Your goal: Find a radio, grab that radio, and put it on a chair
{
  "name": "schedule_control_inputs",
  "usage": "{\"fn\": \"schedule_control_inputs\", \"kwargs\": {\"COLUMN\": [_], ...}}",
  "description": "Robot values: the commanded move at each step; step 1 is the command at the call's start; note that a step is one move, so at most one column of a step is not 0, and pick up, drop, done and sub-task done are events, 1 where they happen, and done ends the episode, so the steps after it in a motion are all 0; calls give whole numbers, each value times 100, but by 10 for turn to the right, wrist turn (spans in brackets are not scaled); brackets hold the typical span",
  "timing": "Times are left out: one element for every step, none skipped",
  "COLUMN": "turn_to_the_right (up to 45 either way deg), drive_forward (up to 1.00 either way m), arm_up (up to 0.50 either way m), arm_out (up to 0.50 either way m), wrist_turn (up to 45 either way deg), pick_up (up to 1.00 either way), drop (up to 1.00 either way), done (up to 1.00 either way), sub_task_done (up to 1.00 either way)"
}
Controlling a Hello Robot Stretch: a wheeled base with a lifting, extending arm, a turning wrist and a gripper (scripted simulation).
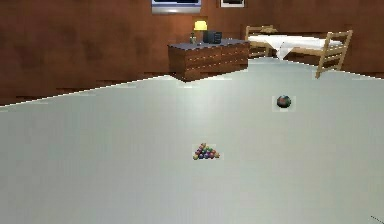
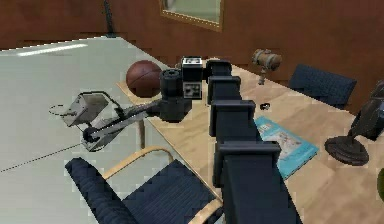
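gripper holds radio, hanging clear of table, near chair: likely lined up for setting on seat

A pale grey-green floor carries a small triangle of coloured billiard balls near the middle of the forward view and, well apart to the right, a dark rounded object. Farther back, a dark wooden dresser bears a yellow-shaded lamp with a dark box just beside it. White bedding lies on a light wooden-framed bed. In the arm side view, a tan wooden table holds a reddish-brown basketball, a flat light blue book, a small dark item, a brown figure on a stand and a dark round-based ornament.
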Motion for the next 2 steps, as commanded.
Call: {"fn": "schedule_control_inputs", "kwargs": {"turn_to_the_right": [0, 0], "drive_forward": [0, 0], "arm_up": [0, 0], "arm_out": [0, 0], "wrist_turn": [-450, -180], "pick_up": [0, 0], "drop": [0, 0], "done": [0, 0], "sub_task_done": [0, 0]}}
